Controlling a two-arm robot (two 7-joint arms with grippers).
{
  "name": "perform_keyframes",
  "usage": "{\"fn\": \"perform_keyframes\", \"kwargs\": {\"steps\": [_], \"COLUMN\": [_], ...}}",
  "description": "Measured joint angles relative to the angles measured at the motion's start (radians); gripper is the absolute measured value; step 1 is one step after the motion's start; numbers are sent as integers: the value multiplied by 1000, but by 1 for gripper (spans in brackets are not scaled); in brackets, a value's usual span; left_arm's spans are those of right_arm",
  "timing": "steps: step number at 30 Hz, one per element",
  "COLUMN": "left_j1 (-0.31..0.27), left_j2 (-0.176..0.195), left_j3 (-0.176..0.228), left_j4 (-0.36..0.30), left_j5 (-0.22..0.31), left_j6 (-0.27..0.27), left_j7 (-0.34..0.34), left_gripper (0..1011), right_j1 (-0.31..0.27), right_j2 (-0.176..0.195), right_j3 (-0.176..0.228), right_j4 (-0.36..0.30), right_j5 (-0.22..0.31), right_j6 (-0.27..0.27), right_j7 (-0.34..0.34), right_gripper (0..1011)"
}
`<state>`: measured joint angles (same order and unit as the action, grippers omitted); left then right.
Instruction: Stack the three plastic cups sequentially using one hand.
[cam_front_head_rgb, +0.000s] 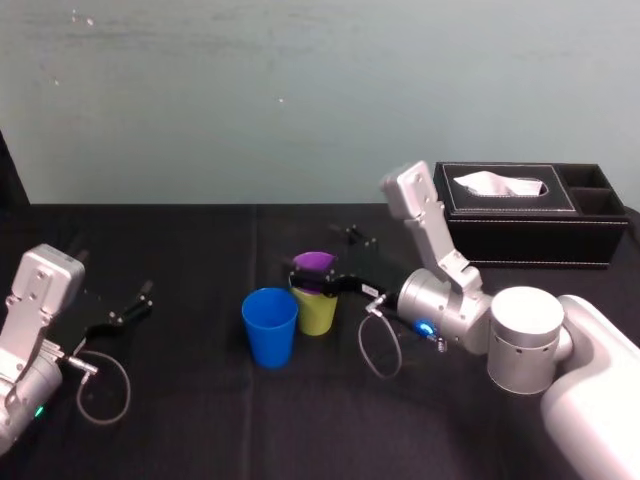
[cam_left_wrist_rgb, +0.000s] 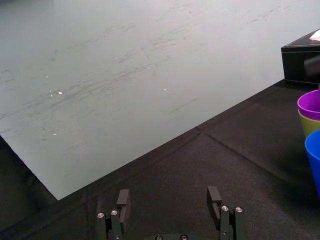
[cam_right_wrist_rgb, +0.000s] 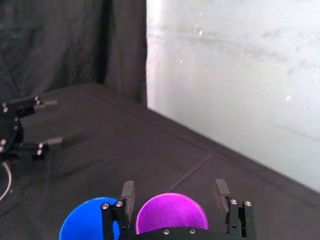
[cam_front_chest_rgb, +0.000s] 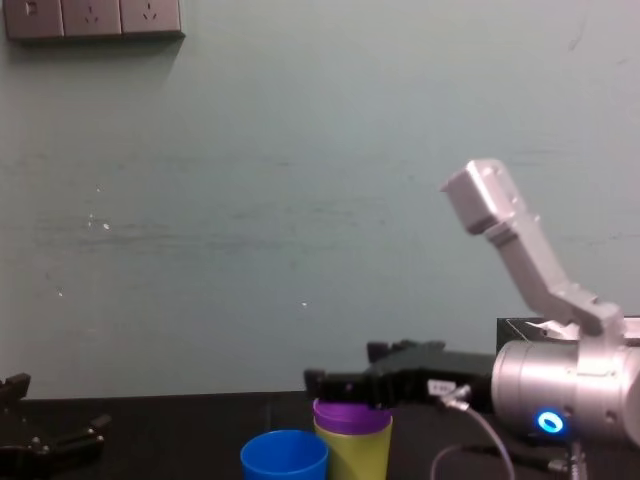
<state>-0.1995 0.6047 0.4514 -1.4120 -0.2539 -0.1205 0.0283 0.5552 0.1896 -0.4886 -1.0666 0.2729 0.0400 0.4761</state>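
Two cups down, one to go, as we read it: the purple cup (cam_front_head_rgb: 314, 262) sits nested inside the yellow-green cup (cam_front_head_rgb: 318, 312) at the middle of the black worktop (cam_front_head_rgb: 200, 240), and the blue cup (cam_front_head_rgb: 270, 325) stands alone just beside them, nearer and to the left. Our right gripper (cam_right_wrist_rgb: 174, 187) reaches in level from the right at the stack's rim, its fingers (cam_right_wrist_rgb: 128, 192) spread wide to either side of the purple cup and, as far as we can see, gripping nothing. The next move, we judge, calls for joining the pair and the blue cup squarely, rims aligned. Our left gripper (cam_front_head_rgb: 135, 300) lies parked far left, fingers apart and empty.
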Motion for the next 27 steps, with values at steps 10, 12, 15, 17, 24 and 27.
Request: {"fn": "perform_keyframes", "kwargs": {"steps": [10,12,15,17,24,27], "left_j1": [0,0,0,0,0,0], "left_j2": [0,0,0,0,0,0], "left_j3": [0,0,0,0,0,0], "left_j4": [0,0,0,0,0,0], "left_j5": [0,0,0,0,0,0], "left_j6": [0,0,0,0,0,0], "left_j7": [0,0,0,0,0,0], "left_gripper": [1000,1000,1000,1000,1000,1000], "right_j1": [-87,-116,-149,-192,-289,-334], "right_j2": [60,80,102,130,193,216], "right_j3": [48,59,67,72,75,79], "right_j4": [-172,-223,-278,-341,-456,-502], "right_j5": [-5,-2,3,9,11,12], "right_j6": [-4,14,39,73,138,161], "right_j7": [-59,-65,-67,-68,-79,-88], "right_gripper": [1004,1004,1004,1004,1004,1004]}}
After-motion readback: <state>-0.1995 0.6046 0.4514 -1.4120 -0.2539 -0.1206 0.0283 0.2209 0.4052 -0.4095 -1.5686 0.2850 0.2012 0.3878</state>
